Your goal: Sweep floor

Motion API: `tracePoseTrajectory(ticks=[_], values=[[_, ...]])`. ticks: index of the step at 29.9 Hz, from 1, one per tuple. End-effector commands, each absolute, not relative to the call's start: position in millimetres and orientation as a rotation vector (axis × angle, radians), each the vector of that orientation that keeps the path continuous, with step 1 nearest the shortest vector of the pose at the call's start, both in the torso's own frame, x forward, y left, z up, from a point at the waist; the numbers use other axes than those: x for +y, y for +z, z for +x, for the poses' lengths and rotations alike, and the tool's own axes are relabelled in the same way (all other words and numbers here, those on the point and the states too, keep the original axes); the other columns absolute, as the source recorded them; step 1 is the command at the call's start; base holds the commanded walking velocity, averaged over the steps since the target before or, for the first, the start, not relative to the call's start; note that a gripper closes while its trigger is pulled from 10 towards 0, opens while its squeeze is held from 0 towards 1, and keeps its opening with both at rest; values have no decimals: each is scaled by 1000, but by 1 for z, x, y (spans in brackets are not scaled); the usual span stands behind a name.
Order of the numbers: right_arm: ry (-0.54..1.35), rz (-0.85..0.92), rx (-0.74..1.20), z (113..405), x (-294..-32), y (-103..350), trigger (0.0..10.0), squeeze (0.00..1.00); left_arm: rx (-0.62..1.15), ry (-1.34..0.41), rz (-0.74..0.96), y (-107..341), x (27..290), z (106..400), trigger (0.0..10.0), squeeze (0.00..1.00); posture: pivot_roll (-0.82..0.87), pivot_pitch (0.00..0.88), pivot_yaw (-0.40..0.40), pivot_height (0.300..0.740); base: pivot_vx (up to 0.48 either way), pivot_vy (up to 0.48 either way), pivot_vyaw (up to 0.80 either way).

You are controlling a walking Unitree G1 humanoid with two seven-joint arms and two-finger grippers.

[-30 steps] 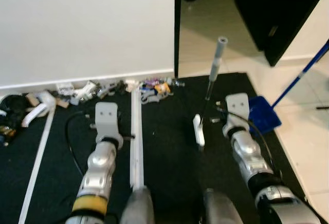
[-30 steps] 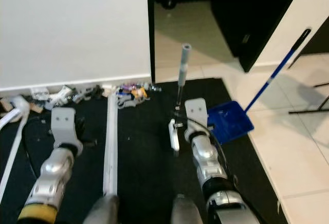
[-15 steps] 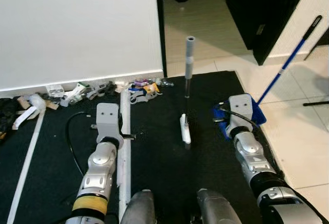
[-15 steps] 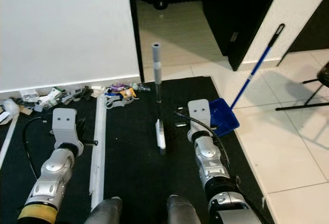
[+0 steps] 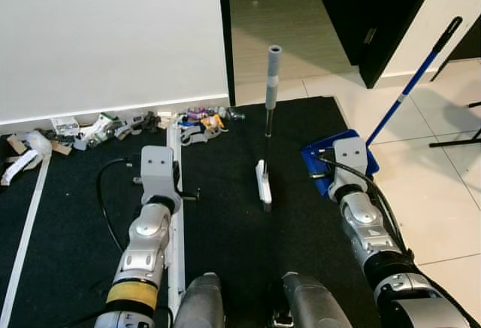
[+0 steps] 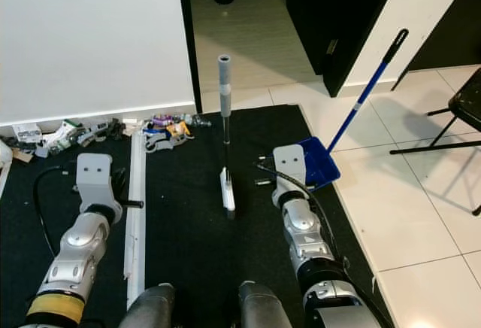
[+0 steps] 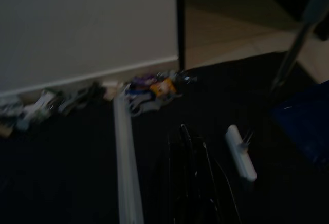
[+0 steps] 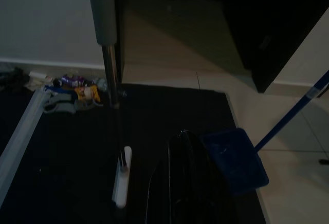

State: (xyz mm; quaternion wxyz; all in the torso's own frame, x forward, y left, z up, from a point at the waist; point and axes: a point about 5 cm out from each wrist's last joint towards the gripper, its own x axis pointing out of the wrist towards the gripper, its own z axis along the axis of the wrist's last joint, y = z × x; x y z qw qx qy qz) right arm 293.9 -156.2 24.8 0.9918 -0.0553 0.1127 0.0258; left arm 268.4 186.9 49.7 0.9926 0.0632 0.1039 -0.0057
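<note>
Black mat (image 5: 248,253) before me | broom (image 5: 267,129) upright mid-mat, head down | blue dustpan (image 6: 319,164) on mat's right edge | litter (image 5: 113,126) along far edge by wall | my left gripper (image 7: 187,183), right gripper (image 8: 185,183): finger spread I cannot tell.

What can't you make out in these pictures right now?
- Litter pile along the wall: single pieces too small in the eye views, dark and blurred in the left wrist view.
- Dustpan: partly hidden by the right arm.
- Both wrist views: too dark to read either hand's fingers.
</note>
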Motion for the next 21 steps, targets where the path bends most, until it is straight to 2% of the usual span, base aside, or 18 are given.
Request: tracePoseTrajectory(ticks=[1, 21], values=[[40, -101, 221, 295, -157, 27, 10000, 0, 190, -23, 148, 54, 188, 269, 10000, 0, 26, 16, -2, 740, 0, 0, 0], [62, -107, 210, 295, -153, 29, 10000, 0, 227, -11, 149, 47, 188, 265, 10000, 0, 26, 21, -1, 740, 0, 0, 0]])
